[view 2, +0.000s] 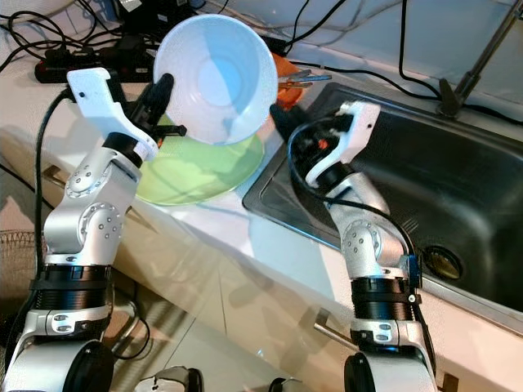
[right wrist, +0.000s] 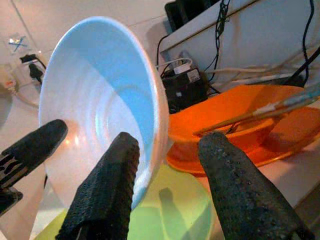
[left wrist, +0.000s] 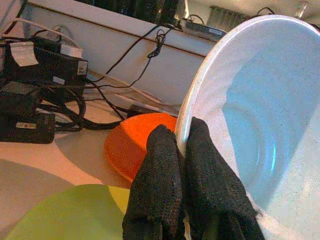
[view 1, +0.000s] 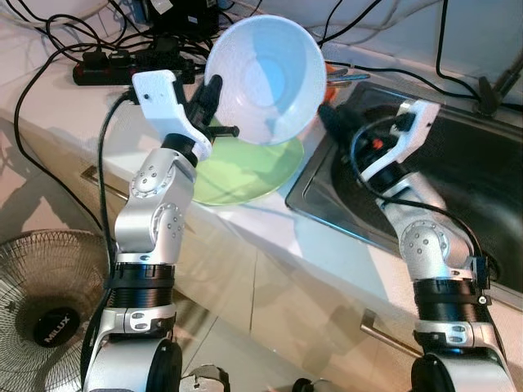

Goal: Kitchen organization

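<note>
Bowl handling at a kitchen counter [view 1: 245, 245], seen from the robot's head. Left gripper [view 1: 214, 104] pinches the rim of a pale blue bowl [view 1: 265, 77] between its two fingers [left wrist: 165, 190], clenched tight on the edge, and holds it tilted in the air above a green plate [view 1: 245, 171] that lies flat on the counter. Right gripper [right wrist: 170, 165] reaches toward the same blue bowl from the side of the steel sink [view 1: 458, 171], its fingers spread apart, one on each side of the bowl's rim but not closed on it. Behind the blue bowl sits an orange bowl [right wrist: 235, 125] with utensils [right wrist: 270, 107] resting in it, and beyond that a tangle of black cables and a power strip [view 1: 114, 69]. This looks like a handover of the lifted bowl, or a steadying grasp by the second arm. Next the right fingers would need to close squarely on the rim before the left lets go, or the tilted bowl may slip.
</note>
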Robot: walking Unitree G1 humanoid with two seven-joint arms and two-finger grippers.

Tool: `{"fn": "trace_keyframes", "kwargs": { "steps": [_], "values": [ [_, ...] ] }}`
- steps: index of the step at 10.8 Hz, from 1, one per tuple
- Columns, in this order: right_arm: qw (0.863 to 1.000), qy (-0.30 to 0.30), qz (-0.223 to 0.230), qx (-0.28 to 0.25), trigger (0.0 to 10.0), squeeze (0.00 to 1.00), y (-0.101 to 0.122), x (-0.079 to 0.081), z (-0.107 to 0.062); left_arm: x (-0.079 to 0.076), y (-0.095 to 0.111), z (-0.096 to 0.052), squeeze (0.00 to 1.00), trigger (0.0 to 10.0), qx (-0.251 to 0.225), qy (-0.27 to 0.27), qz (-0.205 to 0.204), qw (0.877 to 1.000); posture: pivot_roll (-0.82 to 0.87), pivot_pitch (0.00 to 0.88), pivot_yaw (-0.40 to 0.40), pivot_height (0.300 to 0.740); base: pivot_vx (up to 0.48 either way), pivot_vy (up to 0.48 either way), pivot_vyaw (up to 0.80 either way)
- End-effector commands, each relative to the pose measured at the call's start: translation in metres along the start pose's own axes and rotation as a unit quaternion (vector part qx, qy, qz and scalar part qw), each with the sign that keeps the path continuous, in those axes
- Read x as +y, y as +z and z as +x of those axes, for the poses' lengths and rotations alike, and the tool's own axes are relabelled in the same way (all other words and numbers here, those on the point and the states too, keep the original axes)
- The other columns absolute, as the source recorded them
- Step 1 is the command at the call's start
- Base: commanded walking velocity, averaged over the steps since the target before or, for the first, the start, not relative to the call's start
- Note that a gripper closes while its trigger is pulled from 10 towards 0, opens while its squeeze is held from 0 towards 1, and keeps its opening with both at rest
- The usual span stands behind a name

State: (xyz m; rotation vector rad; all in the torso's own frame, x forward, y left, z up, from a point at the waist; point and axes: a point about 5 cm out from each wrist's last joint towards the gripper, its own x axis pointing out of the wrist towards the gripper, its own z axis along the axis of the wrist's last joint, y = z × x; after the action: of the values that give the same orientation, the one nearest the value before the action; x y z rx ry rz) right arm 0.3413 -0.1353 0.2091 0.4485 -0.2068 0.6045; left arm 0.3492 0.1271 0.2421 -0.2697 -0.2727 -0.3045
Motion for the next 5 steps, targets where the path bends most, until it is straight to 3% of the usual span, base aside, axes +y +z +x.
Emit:
{"fn": "trace_keyframes", "kwargs": {
  "steps": [1,5],
  "values": [
    [1.0,0.012,-0.001,-0.008,10.0,0.0,0.005,0.004,0.0,-0.007,0.005,0.003,0.0,10.0,-0.015,-0.017,0.003,1.0,0.11,0.071,-0.01,0.74,0.0,0.0,0.0],
    [1.0,0.009,0.003,0.002,10.0,0.0,0.0,0.006,0.002,-0.019,0.003,0.002,0.0,10.0,-0.008,-0.063,-0.007,0.998,0.12,0.08,-0.012,0.74,0.0,0.0,0.0]
  ]
}}
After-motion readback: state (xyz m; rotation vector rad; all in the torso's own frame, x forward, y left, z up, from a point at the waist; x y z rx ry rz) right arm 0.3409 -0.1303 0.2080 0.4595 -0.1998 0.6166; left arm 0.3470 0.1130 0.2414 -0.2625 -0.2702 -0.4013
